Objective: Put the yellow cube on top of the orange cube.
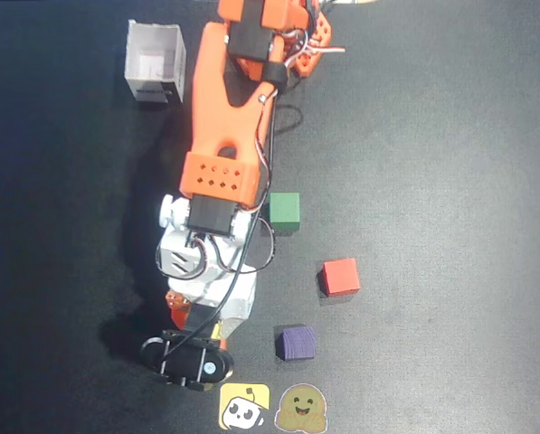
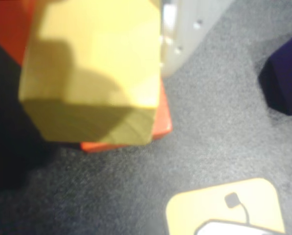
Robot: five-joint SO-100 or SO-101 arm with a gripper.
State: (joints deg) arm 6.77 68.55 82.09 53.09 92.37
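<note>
— Wrist view says most of it: the yellow cube (image 2: 94, 73) fills the upper left of the frame, sitting over the orange cube (image 2: 158, 128), whose edge peeks out beneath it.

— Released yet?

— Can't tell. A pale finger (image 2: 190, 29) sits right against the cube; the gripper (image 1: 195, 324) hides most of the cube from overhead. I'd guess stacking is nearly done, letting go remains.

— And the table?

— Dark mat (image 1: 450, 136). Purple cube (image 1: 296, 343) right of the gripper, red cube (image 1: 340, 276) and green cube (image 1: 285, 210) farther; yellow sticker (image 1: 243, 406) nearest.

yellow cube (image 2: 92, 73) over orange cube (image 2: 158, 125), purple cube (image 2: 285, 78) to the right in wrist view
</note>
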